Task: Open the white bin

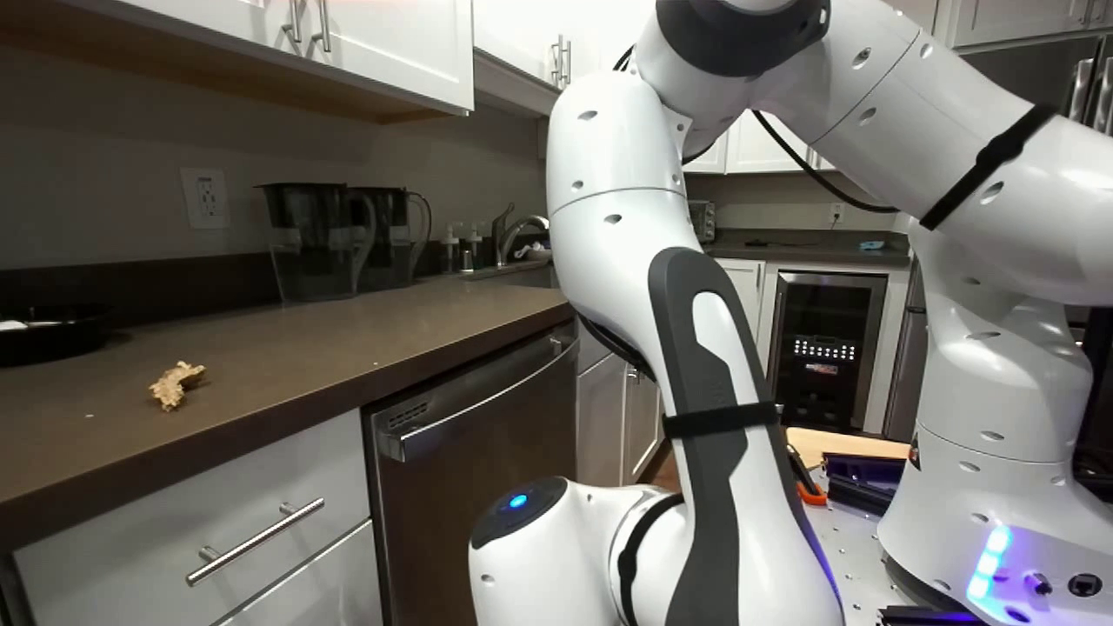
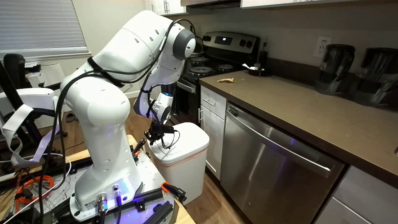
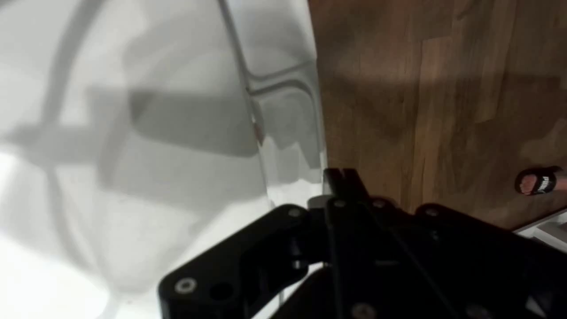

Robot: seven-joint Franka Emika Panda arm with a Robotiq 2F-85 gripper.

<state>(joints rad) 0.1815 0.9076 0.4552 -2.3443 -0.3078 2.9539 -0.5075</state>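
The white bin (image 2: 182, 175) stands on the floor beside the robot's table in an exterior view. Its lid (image 2: 188, 137) is down. In the wrist view the lid (image 3: 190, 177) fills the left side, with a recessed front edge (image 3: 288, 119). My gripper (image 2: 151, 140) is at the bin's near-left side, by the lid's edge. In the wrist view its black fingertips (image 3: 342, 173) are together with nothing visible between them, overlapping the bin's outer edge. Whether they touch the bin cannot be told. The bin and gripper are out of view in an exterior view dominated by the arm.
A dishwasher (image 2: 264, 161) and counter (image 2: 279, 99) stand beyond the bin, with a stove (image 2: 202, 68) behind it. The robot's table (image 2: 149, 174) borders the bin. Wooden floor (image 3: 376, 110) and a sandalled foot (image 3: 538, 180) show in the wrist view.
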